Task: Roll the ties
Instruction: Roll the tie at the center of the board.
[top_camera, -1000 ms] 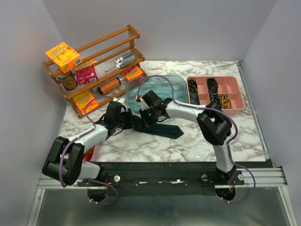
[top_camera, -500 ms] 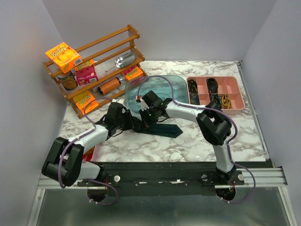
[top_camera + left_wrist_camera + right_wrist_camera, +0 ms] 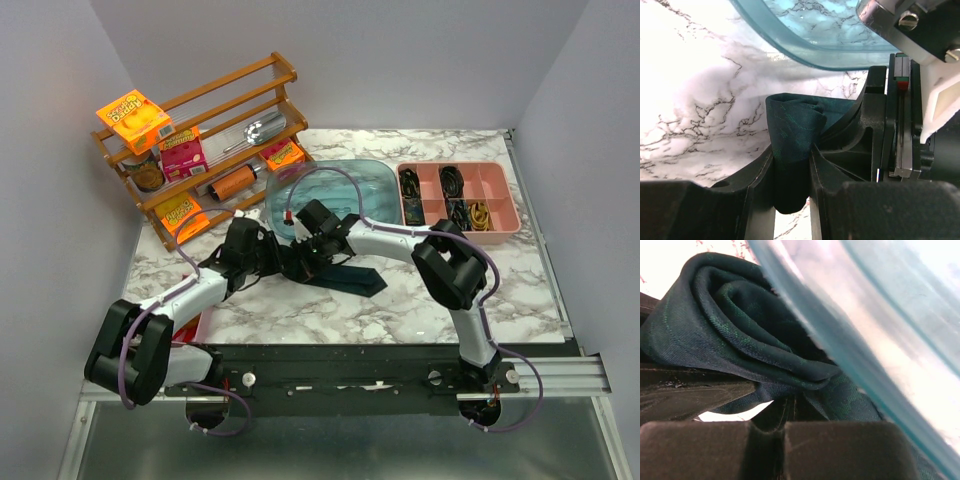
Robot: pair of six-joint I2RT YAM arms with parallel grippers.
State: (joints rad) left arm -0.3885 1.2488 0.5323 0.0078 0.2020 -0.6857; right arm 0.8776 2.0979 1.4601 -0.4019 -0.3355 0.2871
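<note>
Lying on the marble table (image 3: 420, 300), the tie (image 3: 352, 278) was found just in front of the near rim of the blue tub (image 3: 375, 172). Its broad end was laid flat toward the right, while its other end was gathered into a loose roll between the two grippers. The left gripper (image 3: 281, 260) was positioned at the left of the roll, and the right gripper (image 3: 306, 250) was set immediately beside it, close to the tub wall.

In the left wrist view, the rolled part of the tie (image 3: 792, 127) was seen clamped between the fingers of the left gripper (image 3: 792, 172), which were kept part-way apart by the fabric. The blue tub (image 3: 790, 45) was located beyond the roll, apart from it.

In the right wrist view, the fingers of the right gripper (image 3: 785, 445) were pressed fully together, and their tips were resting against the tie (image 3: 725, 335). The coil was shown directly above them, with the blue tub (image 3: 840, 350) passing close over it.
</note>
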